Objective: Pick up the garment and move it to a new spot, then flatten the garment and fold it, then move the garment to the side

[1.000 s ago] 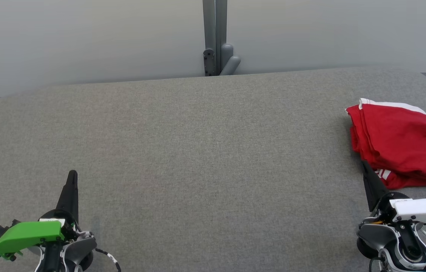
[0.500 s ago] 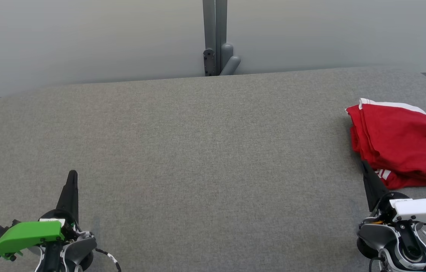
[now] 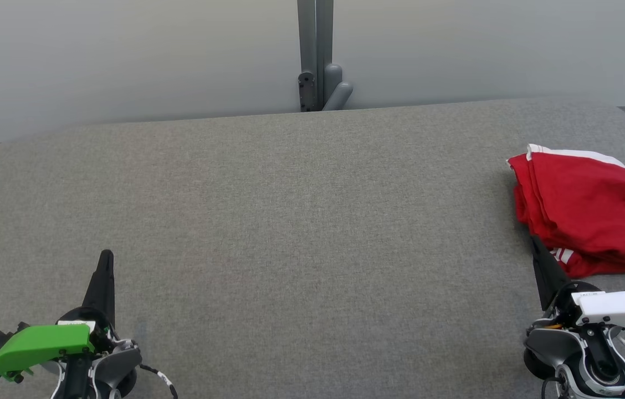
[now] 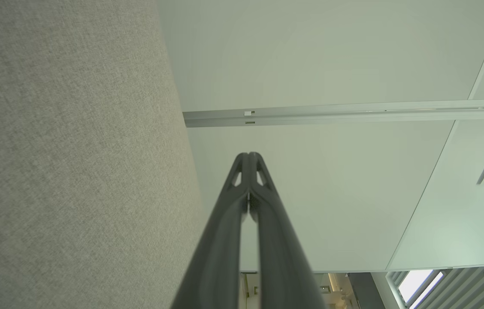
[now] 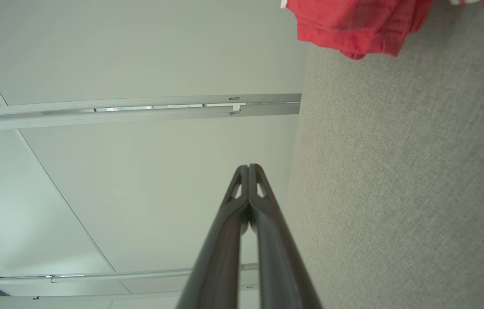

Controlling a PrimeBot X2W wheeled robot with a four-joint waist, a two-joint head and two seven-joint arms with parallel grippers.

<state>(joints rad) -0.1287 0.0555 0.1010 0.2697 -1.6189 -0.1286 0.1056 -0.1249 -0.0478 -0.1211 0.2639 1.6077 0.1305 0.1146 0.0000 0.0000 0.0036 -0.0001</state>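
Grey table (image 3: 290,221), red garment (image 3: 589,216), pale wall (image 3: 124,55)

Red garment (image 3: 589,216) with white trim, loosely folded in a rumpled heap; lies on the tabletop (image 3: 290,221) just beyond the right tool (image 3: 534,241); near edge beside its tip.

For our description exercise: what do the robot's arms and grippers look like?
The left gripper and right gripper each have long, dark, tapering fingers. A green cover tops the left wrist, with a black-and-white cable; a white cover tops the right.
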